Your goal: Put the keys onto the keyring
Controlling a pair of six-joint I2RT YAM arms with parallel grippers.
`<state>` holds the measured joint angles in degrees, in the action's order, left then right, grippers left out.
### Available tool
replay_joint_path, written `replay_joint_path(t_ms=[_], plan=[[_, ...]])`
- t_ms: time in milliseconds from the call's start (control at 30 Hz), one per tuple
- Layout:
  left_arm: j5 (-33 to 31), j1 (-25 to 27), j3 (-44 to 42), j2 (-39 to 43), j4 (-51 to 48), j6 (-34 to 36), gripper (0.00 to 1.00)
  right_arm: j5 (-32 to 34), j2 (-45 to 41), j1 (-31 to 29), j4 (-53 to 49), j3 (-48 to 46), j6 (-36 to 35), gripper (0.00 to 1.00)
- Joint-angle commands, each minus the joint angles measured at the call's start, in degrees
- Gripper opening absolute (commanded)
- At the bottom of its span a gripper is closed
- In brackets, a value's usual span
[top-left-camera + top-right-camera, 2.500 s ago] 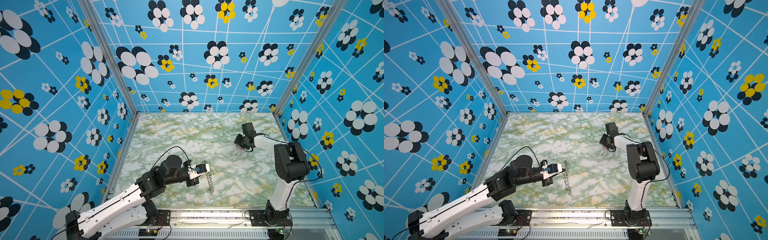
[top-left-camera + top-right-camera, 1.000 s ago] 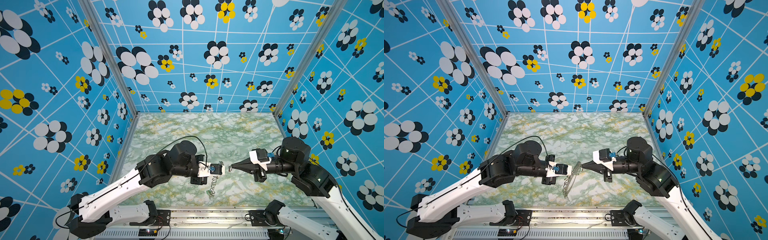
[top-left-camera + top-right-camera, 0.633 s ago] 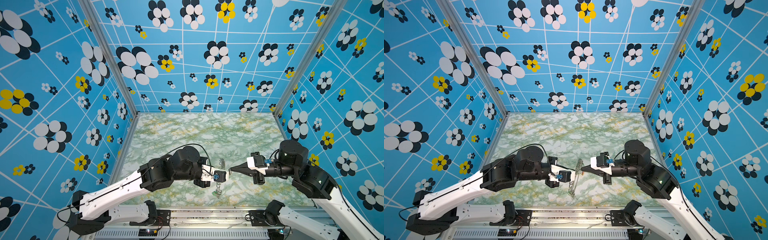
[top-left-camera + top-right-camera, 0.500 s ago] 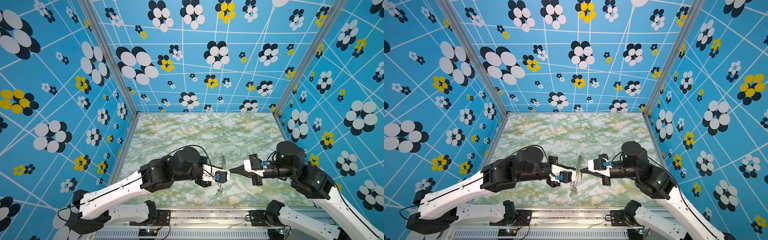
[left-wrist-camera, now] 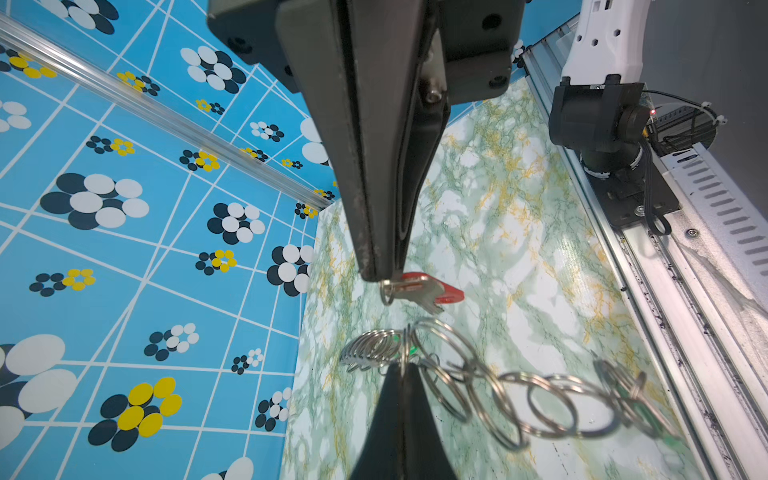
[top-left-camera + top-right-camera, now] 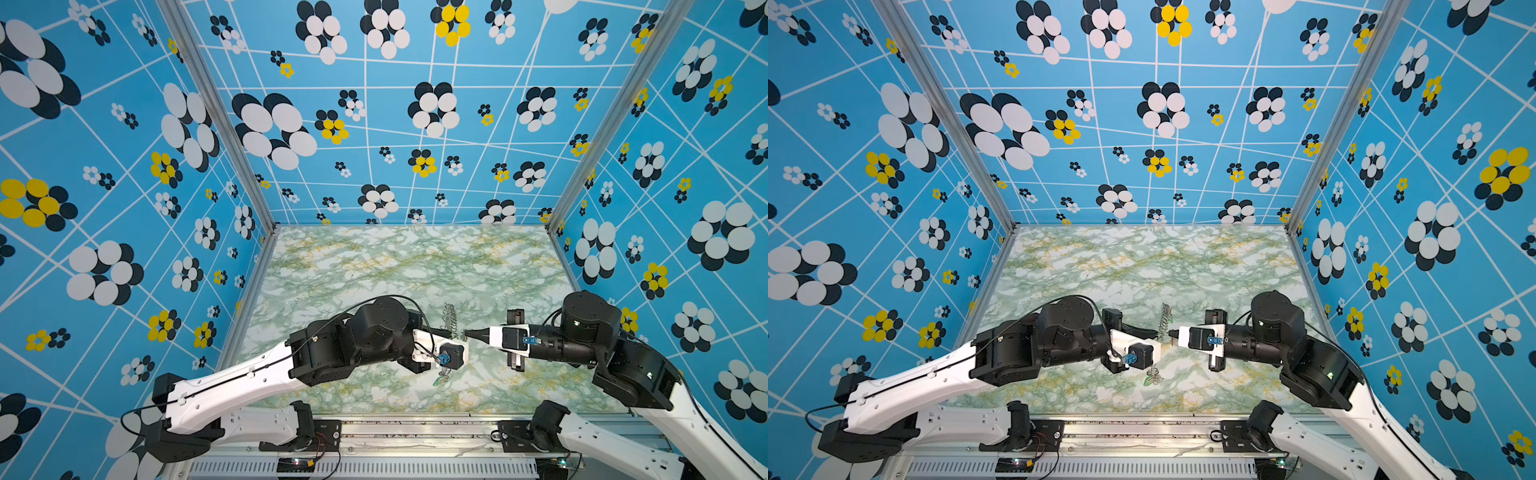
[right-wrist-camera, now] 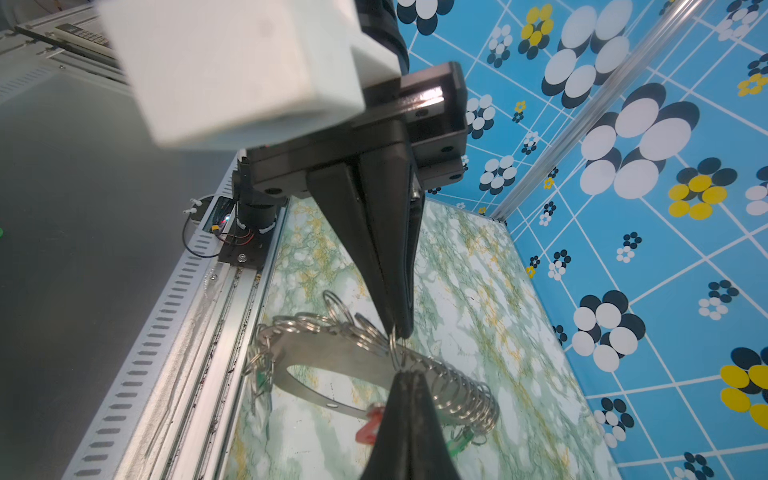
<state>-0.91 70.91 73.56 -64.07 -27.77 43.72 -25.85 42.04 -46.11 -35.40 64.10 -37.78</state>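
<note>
Right gripper (image 5: 380,276) has closed in on left gripper (image 5: 402,372), both clamped tight: right pinches the red key's ring, left one ring of the keyring (image 7: 332,353) held over the table (image 6: 374,266); misalignment could knock either grip loose.

No text, number, brand or sign can be read in any view. The red tag (image 5: 451,293) of the key (image 5: 411,289) shows only bare red plastic in the left wrist view. The green tag (image 6: 1148,382) is too small in both top views to tell whether it bears any writing.
</note>
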Motion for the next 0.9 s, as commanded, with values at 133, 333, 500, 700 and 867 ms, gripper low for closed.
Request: replay_joint_path(t_ms=[133,333,500,700,867], plan=[[0.19,0.28,0.42,0.31,3.12,-0.57,0.0,-1.88,0.91,-0.45,-0.34,0.5,-1.36,0.0],[0.14,0.28,0.66,0.35,3.1,-0.75,0.0,-3.14,1.54,-0.48,-1.14,1.11,-1.58,0.0],[-0.2,0.28,0.62,0.41,3.17,-0.92,0.0,-3.9,1.62,-0.44,-2.0,1.68,-1.58,0.0],[-0.76,0.28,0.58,0.4,3.25,-0.92,0.0,-4.04,1.54,-0.47,-2.66,2.13,-1.34,0.0],[-1.0,0.26,0.62,0.39,3.35,-0.92,0.0,-3.99,1.54,-0.47,-2.84,2.2,-1.02,0.0]])
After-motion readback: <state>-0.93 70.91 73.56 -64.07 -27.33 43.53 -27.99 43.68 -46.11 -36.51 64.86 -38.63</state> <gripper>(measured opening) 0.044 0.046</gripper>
